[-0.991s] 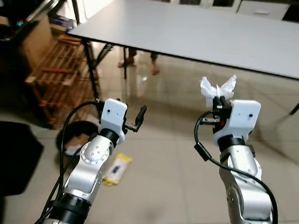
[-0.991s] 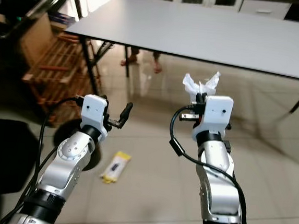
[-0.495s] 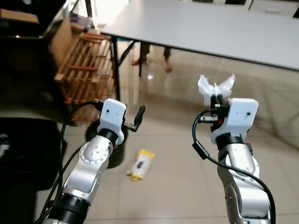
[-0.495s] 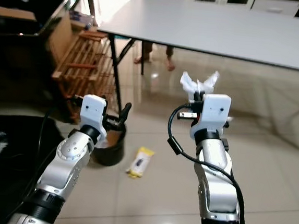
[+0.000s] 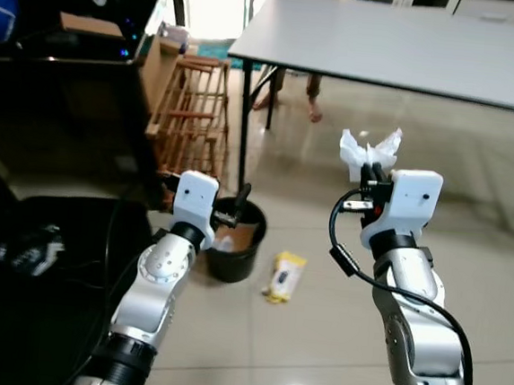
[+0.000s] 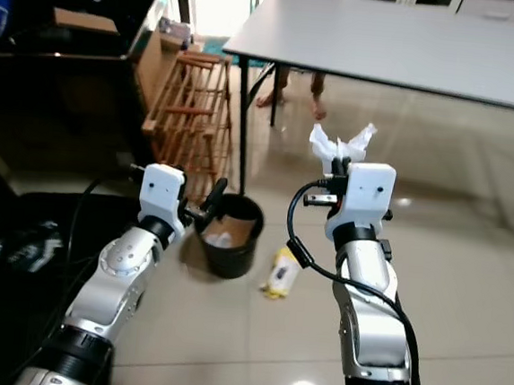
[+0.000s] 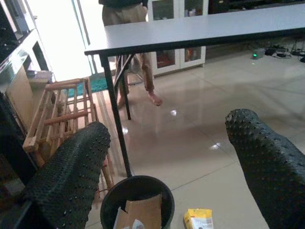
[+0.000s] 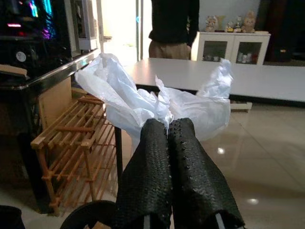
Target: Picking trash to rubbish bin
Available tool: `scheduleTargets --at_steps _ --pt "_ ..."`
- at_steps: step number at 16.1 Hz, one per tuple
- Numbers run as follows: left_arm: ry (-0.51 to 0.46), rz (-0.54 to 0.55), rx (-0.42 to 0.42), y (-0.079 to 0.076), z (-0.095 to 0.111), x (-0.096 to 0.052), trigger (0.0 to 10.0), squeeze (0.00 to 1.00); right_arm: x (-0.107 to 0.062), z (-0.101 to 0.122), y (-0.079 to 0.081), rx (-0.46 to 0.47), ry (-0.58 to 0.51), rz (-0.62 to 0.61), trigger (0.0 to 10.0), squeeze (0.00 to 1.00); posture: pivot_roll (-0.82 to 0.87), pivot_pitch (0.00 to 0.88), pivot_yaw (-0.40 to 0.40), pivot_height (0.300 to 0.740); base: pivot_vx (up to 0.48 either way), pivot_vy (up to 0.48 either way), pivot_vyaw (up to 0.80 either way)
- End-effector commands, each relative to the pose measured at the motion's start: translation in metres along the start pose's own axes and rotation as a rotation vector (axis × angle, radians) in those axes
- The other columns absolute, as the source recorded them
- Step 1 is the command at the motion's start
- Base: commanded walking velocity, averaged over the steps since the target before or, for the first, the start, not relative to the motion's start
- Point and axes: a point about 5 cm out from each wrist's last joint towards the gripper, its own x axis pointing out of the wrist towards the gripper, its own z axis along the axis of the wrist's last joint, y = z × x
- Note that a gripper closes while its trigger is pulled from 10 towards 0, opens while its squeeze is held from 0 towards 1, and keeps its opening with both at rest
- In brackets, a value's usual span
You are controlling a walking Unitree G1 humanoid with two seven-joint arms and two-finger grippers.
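Round black bin (image 5: pixel 236 241) nearer now, right end effector (image 5: pixel 368 172) clamping crinkled white plastic (image 5: pixel 368 152), left end effector (image 5: pixel 234 207) spread apart.

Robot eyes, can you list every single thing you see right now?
white tissue: one, white, pinched in the right gripper, held up in the air
rubbish bin: one, black, on the floor by the table leg, cardboard inside
yellow packet: one, yellow, flat on the floor beside the bin
table: one, grey top
wooden rack: one, brown, left of the table
person: one, standing behind the table
left gripper: fingers open
right gripper: fingers shut on the tissue
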Motion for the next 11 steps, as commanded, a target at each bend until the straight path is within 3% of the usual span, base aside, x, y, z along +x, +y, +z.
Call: scheduleTargets --at_steps 1,8,11 --pt "-0.01 -0.007 0.016 -0.0024 0.0026 0.0006 10.0 0.0 -0.0001 0.0015 -0.0014 0.005 -0.006 -0.003 0.0 0.0 -0.03 0.065 0.007 0.74 0.0 0.0 0.0" --pt "-0.033 -0.05 0.023 -0.004 0.0056 0.0001 10.0 0.0 0.0 0.0004 0.0005 0.007 -0.003 0.004 0.0 0.0 -0.03 0.068 0.006 0.74 0.0 0.0 0.0" --pt "-0.031 -0.051 0.02 -0.0048 0.0048 -0.0003 10.0 0.0 -0.0004 0.0 -0.0002 0.005 -0.001 0.006 0.0 0.0 -0.03 0.069 0.005 0.74 0.326 0.0 0.0"
